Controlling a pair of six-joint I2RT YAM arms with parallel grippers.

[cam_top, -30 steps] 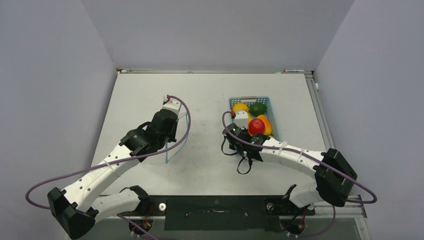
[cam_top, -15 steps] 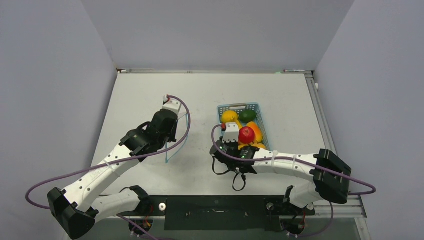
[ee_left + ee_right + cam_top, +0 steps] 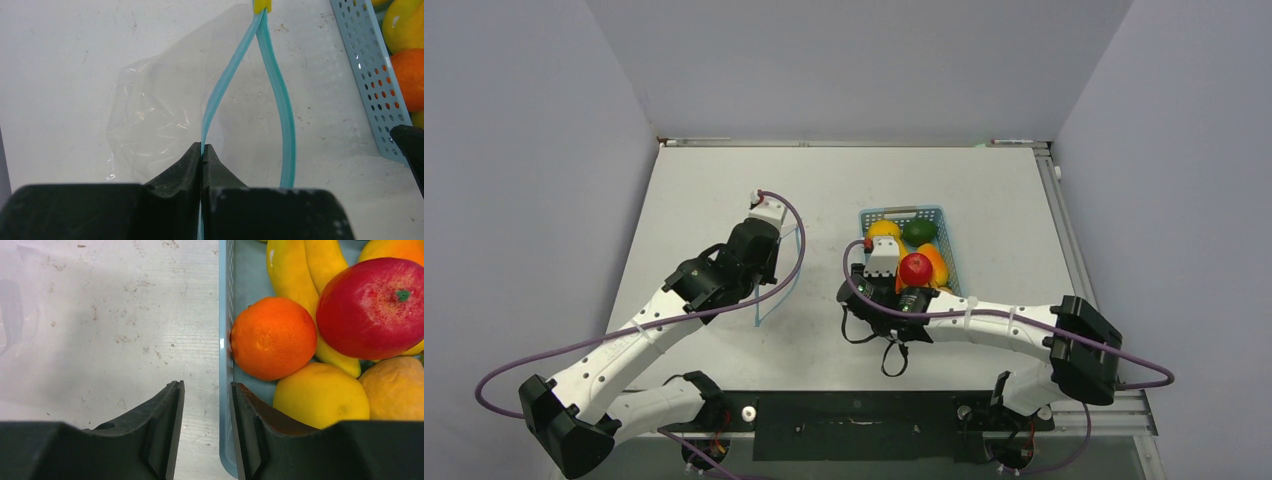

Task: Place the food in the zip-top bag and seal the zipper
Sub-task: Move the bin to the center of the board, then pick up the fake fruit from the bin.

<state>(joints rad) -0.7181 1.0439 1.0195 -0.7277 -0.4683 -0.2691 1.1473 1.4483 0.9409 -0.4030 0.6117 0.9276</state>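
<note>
The food [image 3: 372, 307] lies heaped in the blue basket [image 3: 224, 300], near the zip-top bag [image 3: 150, 115]. The bag's zipper [image 3: 288, 125] gapes wide, with the left pincer [image 3: 202, 156] clamped on one lip over the counter [image 3: 60, 60]. The right pincer [image 3: 206, 425] stands apart, astride the basket's wall. I judge it should lift clear, take the orange [image 3: 273, 337] beside that wall, and drop it deep through the mouth.

The shiny toy fruits [image 3: 272, 337] sit piled in a basket [image 3: 226, 300], and the clear bag [image 3: 150, 115] lies nearby, its blue zipper [image 3: 288, 125] open.
</note>
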